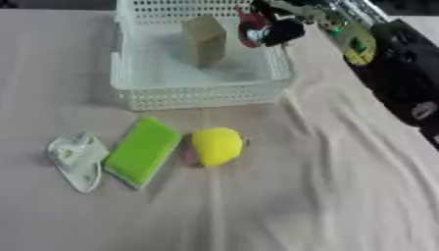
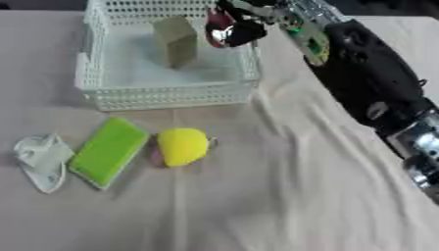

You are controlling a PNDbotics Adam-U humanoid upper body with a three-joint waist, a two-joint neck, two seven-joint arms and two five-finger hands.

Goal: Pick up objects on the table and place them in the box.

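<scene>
1. Left eye view: a white lattice box [image 1: 202,93] stands at the far middle of the desk [image 1: 326,196], which is draped in a pale, creased cloth. A tan block [image 1: 203,40] stands upright inside the box, at its far middle.
2. Left eye view: three things lie in a row on the cloth in front of the box. From left to right they are a whitish crumpled packet [image 1: 76,159], a green sponge [image 1: 142,150] lying askew, and a yellow ball [image 1: 217,145]. A small pinkish patch shows at the ball's left edge, between ball and sponge. The sponge lies just beside the packet and close to the ball; all three are apart from the box.
3. Left eye view: the right arm enters from the upper right corner. The right robot hand [image 1: 273,29] hangs over the box's far right rim, near the block; it does not touch the block. Its fingers are blurred, so their state cannot be told. Red and shiny parts show on it.
4. Right eye view: the same layout, with more of the black right arm [image 2: 369,83] visible along the right side, a yellow-green part near its wrist and a silver joint at the right edge. The left robot hand shows in neither view.
</scene>
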